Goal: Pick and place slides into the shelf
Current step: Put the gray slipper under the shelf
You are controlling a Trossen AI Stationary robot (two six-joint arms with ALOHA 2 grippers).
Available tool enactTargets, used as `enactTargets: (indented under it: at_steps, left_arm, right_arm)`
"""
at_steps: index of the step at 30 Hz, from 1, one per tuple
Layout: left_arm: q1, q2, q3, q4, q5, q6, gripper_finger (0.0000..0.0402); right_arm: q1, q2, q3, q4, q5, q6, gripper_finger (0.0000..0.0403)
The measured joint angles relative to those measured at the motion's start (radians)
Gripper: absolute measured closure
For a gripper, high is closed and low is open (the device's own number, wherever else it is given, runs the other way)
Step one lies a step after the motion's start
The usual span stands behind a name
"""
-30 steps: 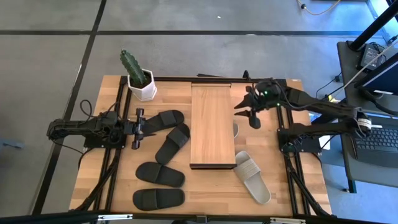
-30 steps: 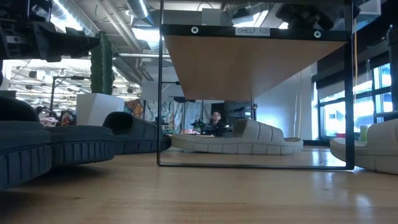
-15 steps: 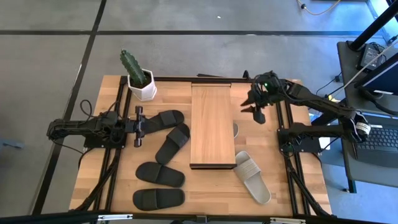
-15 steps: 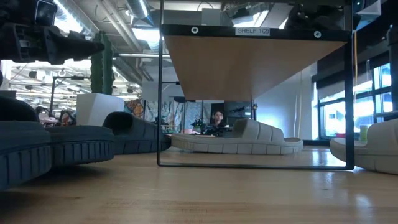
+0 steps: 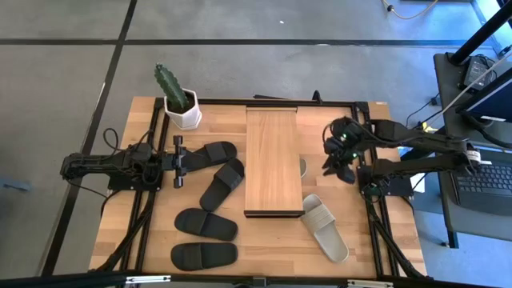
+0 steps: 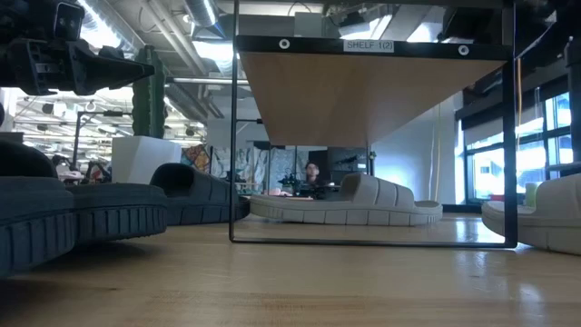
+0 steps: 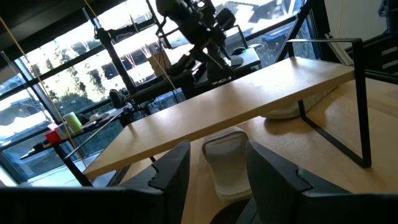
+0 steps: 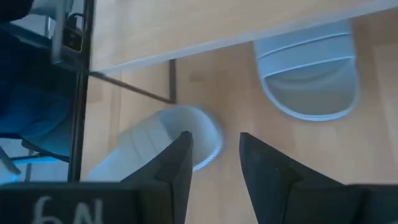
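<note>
Both arms are matte black — slim jointed links on black base blocks, each trailing dark cable bundles along the table's side rails. The left gripper (image 5: 178,151) ends in a short black crossbar with two stubby fingers. The right gripper (image 5: 337,162) carries a small green indicator light at its wrist. Up close, the fingers (image 7: 176,169) are broad, smooth, dark wedges — the right arm's pair (image 8: 178,167) looks alike.

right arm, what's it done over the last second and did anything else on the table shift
The right gripper has pulled back from near the shelf's far corner toward the table's right edge and its own base, nearer the front, jaws open and empty. It took hold of nothing. The left gripper stays open by the black slides; both beige slides, one under the shelf, have not moved.
</note>
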Motion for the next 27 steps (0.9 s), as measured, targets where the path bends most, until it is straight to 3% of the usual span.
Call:
enactTargets:
  at_steps: [15,22,27]
  left_arm:
    - [0.000,0.000,0.000,0.004,0.000,-0.005,0.0254]
    - [0.000,0.000,0.000,0.004,0.000,-0.006,0.0254]
    - [0.000,0.000,0.000,0.004,-0.017,-0.006,0.0254]
  right_arm:
    - [0.604,0.080,0.040,0.052,0.377,0.507,0.0270]
    - [0.819,0.244,0.040,0.153,0.420,0.722,0.0270]
    - [0.945,0.384,0.100,0.092,0.508,0.815,0.0270]
